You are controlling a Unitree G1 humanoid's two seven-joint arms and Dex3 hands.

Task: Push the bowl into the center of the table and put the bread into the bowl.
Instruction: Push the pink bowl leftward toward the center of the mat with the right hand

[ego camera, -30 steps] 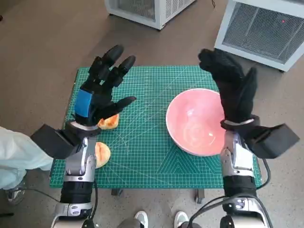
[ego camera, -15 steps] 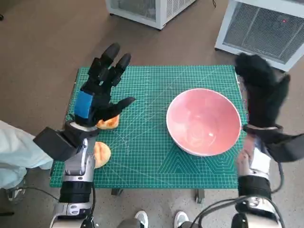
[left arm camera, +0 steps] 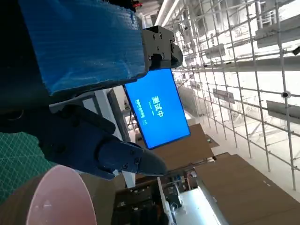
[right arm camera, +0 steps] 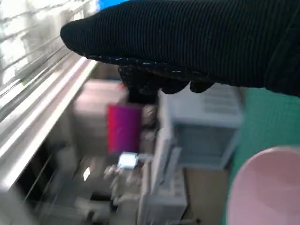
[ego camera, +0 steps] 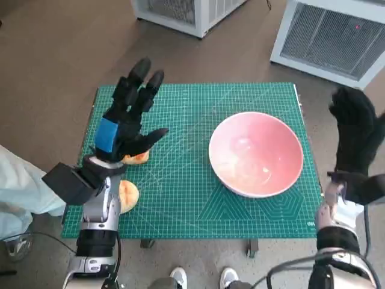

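A pink bowl (ego camera: 255,153) stands empty on the right half of the green cutting mat (ego camera: 180,114). Its rim also shows in the left wrist view (left arm camera: 56,199) and the right wrist view (right arm camera: 265,187). Two pieces of bread lie at the mat's left side: one (ego camera: 137,158) partly under my left hand, another (ego camera: 128,194) nearer the front edge beside my left forearm. My left hand (ego camera: 127,117) hovers over the mat with fingers spread, holding nothing. My gloved right hand (ego camera: 356,129) is raised off the table's right edge, to the right of the bowl, fingers extended and empty.
Two white slatted appliances stand on the floor behind the table, one at the back middle (ego camera: 186,12) and one at the back right (ego camera: 328,39). A pale sleeve (ego camera: 21,195) shows at the left edge. Shoes (ego camera: 201,278) show below the table's front edge.
My right hand has swung from above the bowl out past the table's right edge. The bowl and bread stay put. My left hand has barely moved.
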